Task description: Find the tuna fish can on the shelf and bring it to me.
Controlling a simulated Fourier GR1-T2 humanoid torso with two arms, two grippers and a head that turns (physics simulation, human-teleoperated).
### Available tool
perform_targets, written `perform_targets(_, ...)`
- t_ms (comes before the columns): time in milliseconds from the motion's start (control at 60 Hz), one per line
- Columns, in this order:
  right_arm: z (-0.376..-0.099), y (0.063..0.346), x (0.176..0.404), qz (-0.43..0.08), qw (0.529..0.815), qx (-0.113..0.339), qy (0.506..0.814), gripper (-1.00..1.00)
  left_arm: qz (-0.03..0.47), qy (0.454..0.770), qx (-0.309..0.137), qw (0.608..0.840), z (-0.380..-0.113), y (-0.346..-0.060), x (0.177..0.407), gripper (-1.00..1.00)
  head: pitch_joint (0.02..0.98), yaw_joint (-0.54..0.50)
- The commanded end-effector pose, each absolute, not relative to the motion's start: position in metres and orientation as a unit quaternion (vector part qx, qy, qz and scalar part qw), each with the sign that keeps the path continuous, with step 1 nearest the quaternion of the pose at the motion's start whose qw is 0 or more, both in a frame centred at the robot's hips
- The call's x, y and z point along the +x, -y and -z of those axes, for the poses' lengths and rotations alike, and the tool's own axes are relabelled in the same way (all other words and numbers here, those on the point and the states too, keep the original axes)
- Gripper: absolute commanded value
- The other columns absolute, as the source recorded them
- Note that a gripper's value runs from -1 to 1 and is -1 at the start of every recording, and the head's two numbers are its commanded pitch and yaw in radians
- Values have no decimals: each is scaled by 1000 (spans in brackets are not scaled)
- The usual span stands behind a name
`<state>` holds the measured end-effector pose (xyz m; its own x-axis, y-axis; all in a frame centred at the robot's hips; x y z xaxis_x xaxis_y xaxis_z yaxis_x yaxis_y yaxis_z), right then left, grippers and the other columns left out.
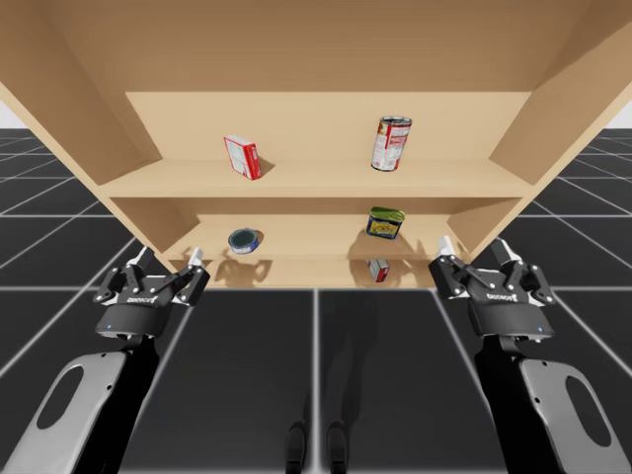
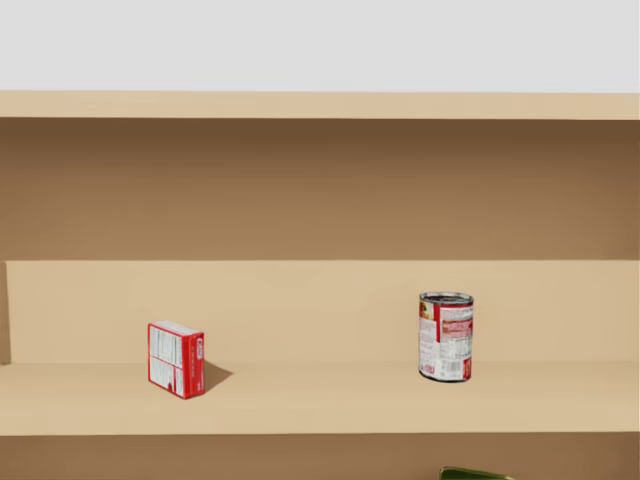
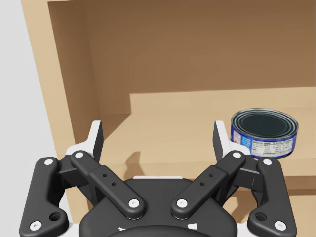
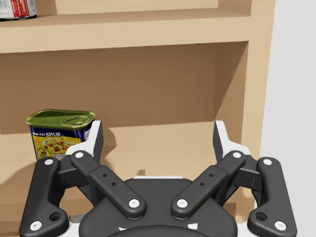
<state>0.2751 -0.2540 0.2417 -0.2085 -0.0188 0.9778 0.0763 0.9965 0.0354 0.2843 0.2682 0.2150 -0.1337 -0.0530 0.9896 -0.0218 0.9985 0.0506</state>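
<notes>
Left end effector near blue can

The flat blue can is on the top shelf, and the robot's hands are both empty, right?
Not quite. The flat blue can is on the middle shelf, not the top one; the high view shows it. The rest is right: the left gripper and right gripper are empty, jaws open.

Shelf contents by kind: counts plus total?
Cans: 3 (tall red-and-white can, flat blue can, green-lidded can)
Boxes: 1 (red box)
Kind unclear: 1 (small red item)
Total: 5
</notes>
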Motion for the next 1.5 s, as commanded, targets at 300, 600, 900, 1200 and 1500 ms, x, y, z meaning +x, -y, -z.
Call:
perform_targets(300, -244, 258, 275, 46, 632, -9, 773, -1000, 12, 753, 30, 657, -215, -268, 284, -1000, 215, -7)
perform_targets(600, -242, 258, 276, 42, 635, -17, 771, -1000, 12, 752, 34, 658, -215, -269, 285, -1000, 413, 93)
perform_targets(900, -241, 255, 277, 41, 640, -17, 767, -1000, 11, 750, 36, 660, -216, -269, 286, -1000, 591, 261)
perform_targets(1200, -241, 255, 277, 44, 640, -19, 767, -1000, 5, 748, 11, 663, -221, -257, 281, -1000, 611, 285)
perform_targets(1500, -238, 257, 279, 47, 643, -24, 764, -1000, 46, 723, -62, 687, -245, -226, 271, -1000, 591, 274)
